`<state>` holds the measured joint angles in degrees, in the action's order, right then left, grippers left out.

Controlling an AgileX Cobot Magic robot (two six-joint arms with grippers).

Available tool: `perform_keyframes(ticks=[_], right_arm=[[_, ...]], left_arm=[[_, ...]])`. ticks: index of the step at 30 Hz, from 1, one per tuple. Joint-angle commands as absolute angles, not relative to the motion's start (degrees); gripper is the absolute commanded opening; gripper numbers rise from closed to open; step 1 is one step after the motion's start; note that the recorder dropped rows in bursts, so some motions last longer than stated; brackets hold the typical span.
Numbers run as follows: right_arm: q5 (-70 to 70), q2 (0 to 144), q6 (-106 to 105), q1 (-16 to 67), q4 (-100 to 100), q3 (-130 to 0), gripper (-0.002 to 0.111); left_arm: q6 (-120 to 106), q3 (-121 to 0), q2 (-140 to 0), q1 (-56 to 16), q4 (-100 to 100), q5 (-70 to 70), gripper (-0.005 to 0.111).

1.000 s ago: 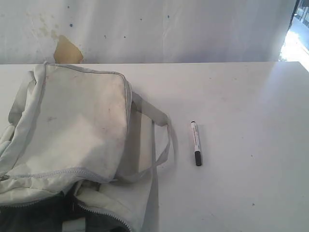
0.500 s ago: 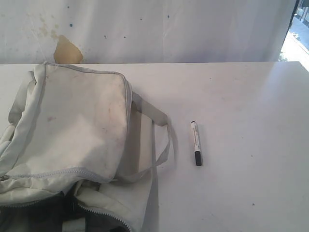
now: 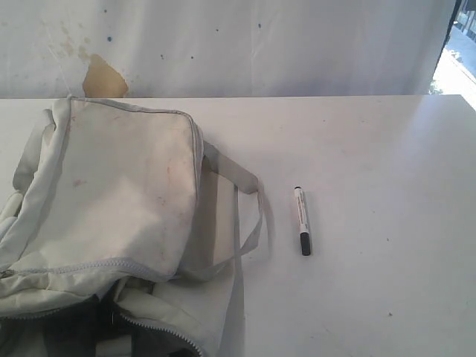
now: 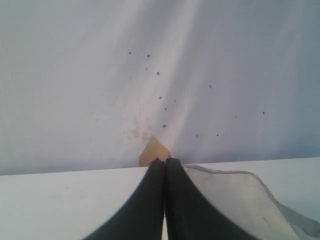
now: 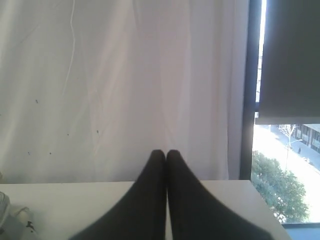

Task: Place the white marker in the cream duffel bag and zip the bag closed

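White tabletop [image 3: 372, 297] holds the cream duffel bag [image 3: 111, 193] left, white marker [image 3: 301, 221] right; stained curtain [image 3: 260, 44] behind. Your left gripper [image 4: 165, 161] and right gripper [image 5: 166, 152] sit closed, empty.

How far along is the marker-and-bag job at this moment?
Nothing looks done: the white marker lies on the table, beside the cream duffel bag, whose zipper gapes open on dark lining. Nothing is in hand: the left gripper and right gripper are shut and empty. Still to do: pick up the marker, bag it, zip.
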<state>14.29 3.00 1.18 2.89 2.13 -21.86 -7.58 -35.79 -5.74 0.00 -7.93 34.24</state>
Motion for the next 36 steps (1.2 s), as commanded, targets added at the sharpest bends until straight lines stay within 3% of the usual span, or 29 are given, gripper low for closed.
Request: perform_keyframes(ticks=[1,8,15,19,26,32,36], right_arm=[[15.1,11.0,1.6,2.8,2.0,-25.2,0.000],[24.5,29.0,0.3,3.1,-0.9,-34.8,0.003],[32.6,40.9,-20.9,11.6,-22.2,-40.4,0.048],[36.9,46.2,-24.4,16.5,-29.0,-41.9,0.050],[41.3,55.2,-33.2,23.7,-37.0,-43.5,0.050],[41.5,61.7,-37.7,30.0,-46.0,-43.6,0.060],[40.2,65.5,-41.7,34.2,-54.5,-43.6,0.061]], left_arm=[[-7.6,-39.1,-12.1,-0.2,-7.7,36.4,0.000],[-7.6,-39.4,-22.4,-0.2,-6.9,37.0,0.002],[-5.3,-39.4,-35.3,-0.2,-8.7,39.6,0.052],[-5.1,-39.4,-41.3,-0.2,-12.9,44.1,0.066],[-4.8,-39.4,-48.6,-0.2,-15.2,57.9,0.066],[0.4,-39.4,-52.2,0.0,-18.5,58.1,0.064],[0.0,-39.4,-54.7,0.0,-21.3,58.0,0.064]])
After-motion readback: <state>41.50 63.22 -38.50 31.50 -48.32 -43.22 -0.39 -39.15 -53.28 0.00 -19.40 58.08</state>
